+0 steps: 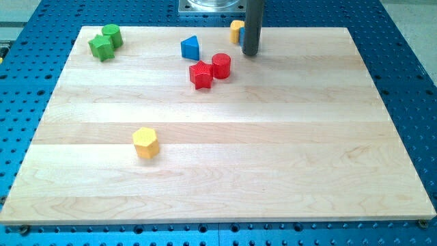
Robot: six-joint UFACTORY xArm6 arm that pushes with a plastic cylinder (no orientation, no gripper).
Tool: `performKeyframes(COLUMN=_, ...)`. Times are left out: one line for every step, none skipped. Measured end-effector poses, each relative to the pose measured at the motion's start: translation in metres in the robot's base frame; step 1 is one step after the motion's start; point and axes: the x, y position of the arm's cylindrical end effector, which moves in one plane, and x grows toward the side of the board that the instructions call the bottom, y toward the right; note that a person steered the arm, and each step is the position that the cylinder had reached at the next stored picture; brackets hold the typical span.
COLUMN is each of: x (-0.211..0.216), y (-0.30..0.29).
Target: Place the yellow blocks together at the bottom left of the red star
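A red star (201,74) lies in the upper middle of the wooden board (287,157), touching a red cylinder (220,65) at its upper right. A yellow hexagon (145,143) lies well below and to the left of the star. A second yellow block (236,31) sits at the board's top edge, partly hidden by my rod, with a bit of blue showing beside it. My tip (250,53) rests just right of and below that yellow block, close to it.
A blue triangle (190,48) lies above the left of the red star. A green star (101,48) and a green cylinder (113,35) sit together at the top left corner. A blue perforated table surrounds the board.
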Motion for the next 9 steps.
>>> performKeyframes(x=0.004, y=0.024)
performKeyframes(x=-0.062, y=0.095)
performKeyframes(x=-0.075, y=0.059)
performKeyframes(x=-0.073, y=-0.016)
performKeyframes(x=-0.059, y=-0.053)
performKeyframes(x=-0.005, y=-0.097)
performKeyframes(x=-0.036, y=-0.079)
performKeyframes(x=0.029, y=-0.125)
performKeyframes(x=0.098, y=-0.132)
